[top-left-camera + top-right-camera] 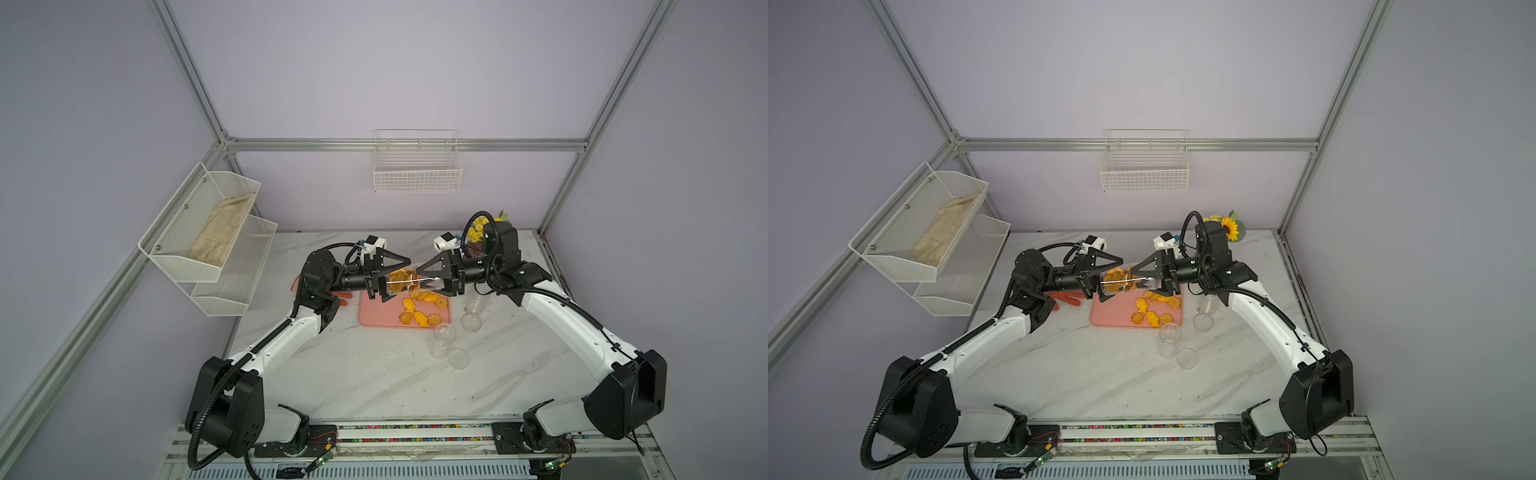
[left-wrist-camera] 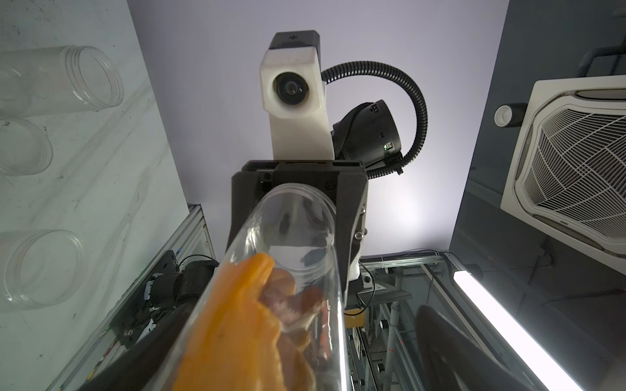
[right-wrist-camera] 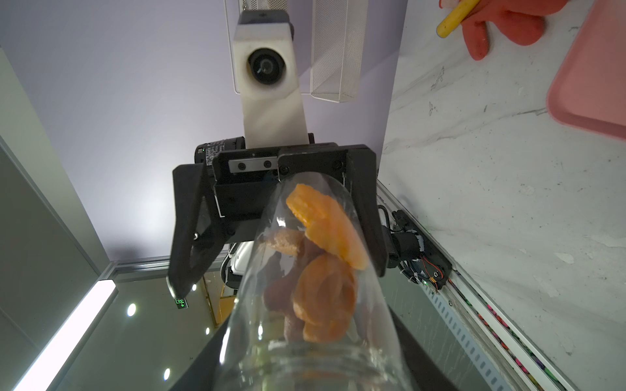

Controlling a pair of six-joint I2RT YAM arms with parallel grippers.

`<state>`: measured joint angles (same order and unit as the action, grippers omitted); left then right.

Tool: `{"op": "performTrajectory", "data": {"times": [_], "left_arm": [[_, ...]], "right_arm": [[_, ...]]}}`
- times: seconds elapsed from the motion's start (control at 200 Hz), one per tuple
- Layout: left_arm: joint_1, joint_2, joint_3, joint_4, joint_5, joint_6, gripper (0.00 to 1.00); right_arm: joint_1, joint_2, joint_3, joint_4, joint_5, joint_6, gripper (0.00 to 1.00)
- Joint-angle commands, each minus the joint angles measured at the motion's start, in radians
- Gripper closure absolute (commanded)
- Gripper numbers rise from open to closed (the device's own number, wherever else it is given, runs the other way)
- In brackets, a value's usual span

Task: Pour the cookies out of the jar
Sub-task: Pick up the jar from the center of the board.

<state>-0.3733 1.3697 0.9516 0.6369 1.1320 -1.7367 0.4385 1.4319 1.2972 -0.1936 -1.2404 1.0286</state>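
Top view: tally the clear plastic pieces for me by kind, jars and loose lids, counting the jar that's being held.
Clear plastic jars on the white marble table: 2
Clear round lids on the table: 2
Clear plastic jar held in the air, orange-yellow cookies inside: 1
Total: 5

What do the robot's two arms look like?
The left arm and right arm match: white shells, chunky black joints, black ribbed hoses alongside. Each ends in black triangular fingers with a small white camera box.
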Motion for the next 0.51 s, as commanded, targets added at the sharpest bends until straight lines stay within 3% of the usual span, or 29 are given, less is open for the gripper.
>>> {"op": "performTrajectory", "data": {"times": [0.0,0.36,0.5], "left_arm": [[-0.002,-0.041,0.055,0.028,0.019,-0.004,0.00],[-0.004,-0.056,0.033,0.019,0.030,0.003,0.00],[-0.004,-0.058,0.033,0.023,0.032,0.005,0.10]], "right_arm": [[0.004,0.001,-0.004,-0.040,-0.035,-0.053,0.43],[0.005,0.030,-0.001,-0.056,-0.024,-0.078,0.43],[0.005,0.036,-0.001,-0.063,-0.013,-0.084,0.43]]}}
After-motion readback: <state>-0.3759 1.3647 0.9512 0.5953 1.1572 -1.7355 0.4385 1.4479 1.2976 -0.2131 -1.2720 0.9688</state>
